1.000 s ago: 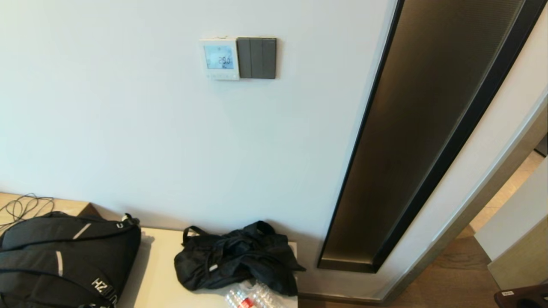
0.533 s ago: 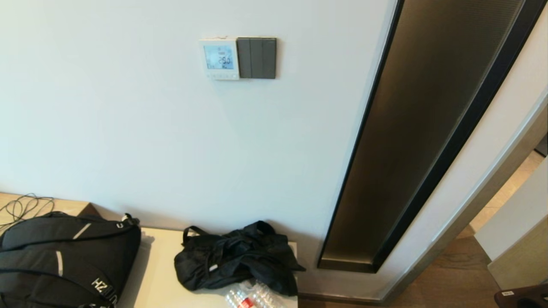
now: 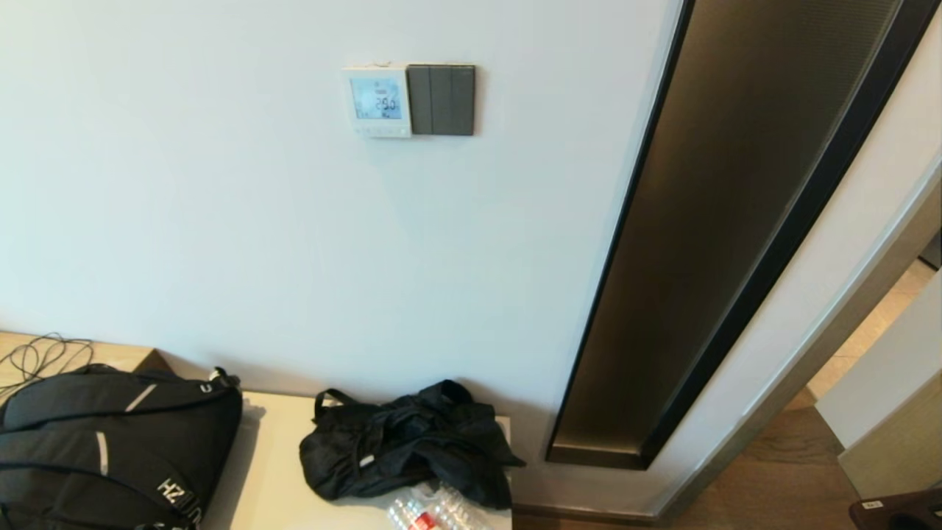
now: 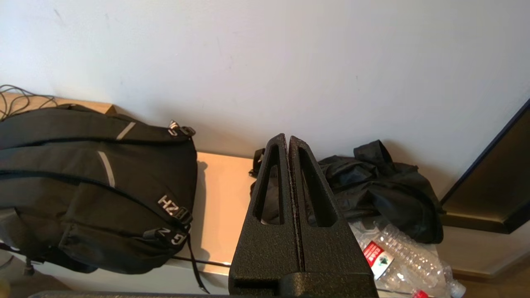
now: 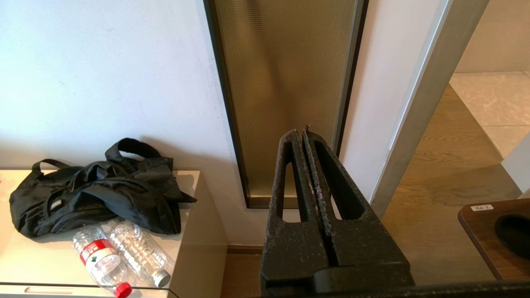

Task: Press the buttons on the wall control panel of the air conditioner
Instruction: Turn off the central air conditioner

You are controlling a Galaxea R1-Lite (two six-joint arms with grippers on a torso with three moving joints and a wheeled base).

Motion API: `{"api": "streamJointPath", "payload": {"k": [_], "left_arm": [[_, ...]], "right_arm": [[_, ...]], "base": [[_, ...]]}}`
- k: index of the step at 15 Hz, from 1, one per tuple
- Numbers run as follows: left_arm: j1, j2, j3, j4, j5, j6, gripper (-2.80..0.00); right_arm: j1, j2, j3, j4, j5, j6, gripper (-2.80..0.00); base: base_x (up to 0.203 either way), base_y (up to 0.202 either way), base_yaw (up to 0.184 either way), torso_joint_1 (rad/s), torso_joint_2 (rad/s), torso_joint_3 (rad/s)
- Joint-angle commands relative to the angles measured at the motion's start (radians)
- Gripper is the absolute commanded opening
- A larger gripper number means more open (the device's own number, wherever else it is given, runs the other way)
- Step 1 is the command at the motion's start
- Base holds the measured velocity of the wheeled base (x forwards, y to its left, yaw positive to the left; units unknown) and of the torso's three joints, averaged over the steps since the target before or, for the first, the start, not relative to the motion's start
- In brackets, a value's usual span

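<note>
The white air conditioner control panel [image 3: 377,101] hangs high on the wall, its lit blue screen reading 29.0 above a row of small buttons. A dark grey three-part switch plate [image 3: 441,100] sits right beside it. Neither gripper shows in the head view. My left gripper [image 4: 288,138] is shut and empty, low in front of the wall above the cabinet. My right gripper [image 5: 301,131] is shut and empty, low in front of the glass strip. The panel is out of both wrist views.
A black backpack [image 3: 110,442], a crumpled black bag [image 3: 405,442] and clear plastic bottles [image 3: 434,515] lie on the low white cabinet [image 3: 272,471] under the panel. A tall bronze glass strip [image 3: 721,221] stands to the right, a doorway beyond it.
</note>
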State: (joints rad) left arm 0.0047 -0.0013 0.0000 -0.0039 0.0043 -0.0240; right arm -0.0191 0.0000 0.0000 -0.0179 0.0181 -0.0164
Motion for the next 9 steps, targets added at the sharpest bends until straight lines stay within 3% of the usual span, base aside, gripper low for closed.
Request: {"api": "streamJointPath", "payload": {"k": [1,9], "left_arm": [[0.000,0.001,0.000,-0.001,0.000,-0.001,-2.80],[0.000,0.001,0.000,-0.001,0.000,-0.002,-2.80]], "right_arm": [[-0.001,0.002,0.000,-0.001,0.000,0.000,-2.80],[-0.001,0.002,0.001,-0.001,0.000,0.000,-2.80]], "base": [[0.000,0.000,0.000,0.000,0.00,0.000],[0.000,0.000,0.000,0.000,0.00,0.000]]}}
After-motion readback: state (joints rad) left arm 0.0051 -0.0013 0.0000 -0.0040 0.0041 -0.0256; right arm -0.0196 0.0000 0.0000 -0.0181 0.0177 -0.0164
